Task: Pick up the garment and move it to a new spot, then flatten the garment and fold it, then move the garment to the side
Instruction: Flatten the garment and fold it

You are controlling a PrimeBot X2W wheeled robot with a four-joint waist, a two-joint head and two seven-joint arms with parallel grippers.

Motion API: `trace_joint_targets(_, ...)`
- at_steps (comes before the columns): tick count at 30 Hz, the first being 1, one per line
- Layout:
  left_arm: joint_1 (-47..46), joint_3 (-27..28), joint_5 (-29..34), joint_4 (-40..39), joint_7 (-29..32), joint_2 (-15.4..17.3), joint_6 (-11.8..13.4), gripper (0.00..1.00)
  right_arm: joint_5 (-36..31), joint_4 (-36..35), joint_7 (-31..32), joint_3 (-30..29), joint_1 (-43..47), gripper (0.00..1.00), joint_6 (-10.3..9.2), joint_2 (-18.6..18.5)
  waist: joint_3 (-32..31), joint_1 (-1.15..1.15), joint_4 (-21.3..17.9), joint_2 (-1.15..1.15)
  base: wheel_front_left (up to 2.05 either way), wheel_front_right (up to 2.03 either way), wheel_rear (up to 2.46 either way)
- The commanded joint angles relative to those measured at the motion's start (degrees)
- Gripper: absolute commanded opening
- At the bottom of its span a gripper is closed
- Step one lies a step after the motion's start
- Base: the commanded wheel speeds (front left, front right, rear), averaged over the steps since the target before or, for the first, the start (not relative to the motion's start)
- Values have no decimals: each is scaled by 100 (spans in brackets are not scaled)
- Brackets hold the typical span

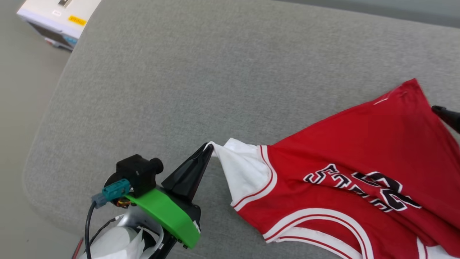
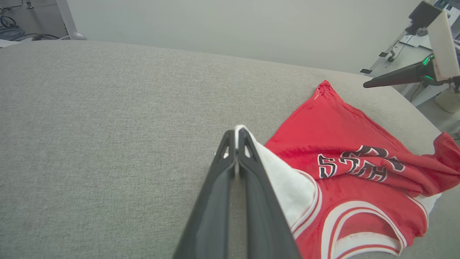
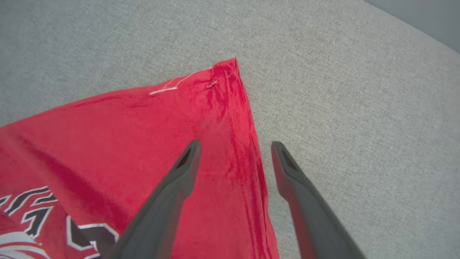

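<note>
garment: red jersey with white sleeves and red-and-white striped trim, lying rumpled on the grey fabric surface in the lower right of the head view. its black lettering, outlined in white, faces up. one red corner points to the upper right of that frame.

left claw: sits in the lower left of the head view with its fingers pointing up and right. the two fingers are pressed together, pinching the tip of the white sleeve. the sleeve is drawn out to a point toward the left of the frame. in the left wrist view the closed left claw shows a sliver of white cloth between its tips, and the garment spreads to the right of it.

right claw: wide open and holding nothing. in the right wrist view its fingers straddle the right edge of the garment, just below the red corner. the left finger is over red cloth and the right finger over grey fabric. whether either fingertip touches down cannot be determined. in the head view a dark tip of the right claw enters at the right edge, beside the garment.

other: a white box with a yellow label stands off the surface at the upper left of the head view.
</note>
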Motion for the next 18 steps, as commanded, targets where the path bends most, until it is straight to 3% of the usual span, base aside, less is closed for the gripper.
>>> trace_joint_targets(1,-129,-5,34,3,-66,-54,-49,0,-85,137,-9,57,-193,100,-4,-50,425,0,430,0,0,0,0)
trace_joint_targets(16,-351,-192,103,172,-241,-291,-205,0,-377,1470,-93,573,-728,100,-4,-310,790,0,874,0,0,0,0)
trace_joint_targets(17,-355,-194,100,182,-244,-294,-206,0,-350,1515,-60,614,-704,73,-4,-324,785,0,877,0,0,0,0)
trace_joint_targets(18,-358,-195,96,193,-245,-296,-204,0,-330,1550,-40,652,-685,31,-4,-343,778,0,879,0,0,0,0)
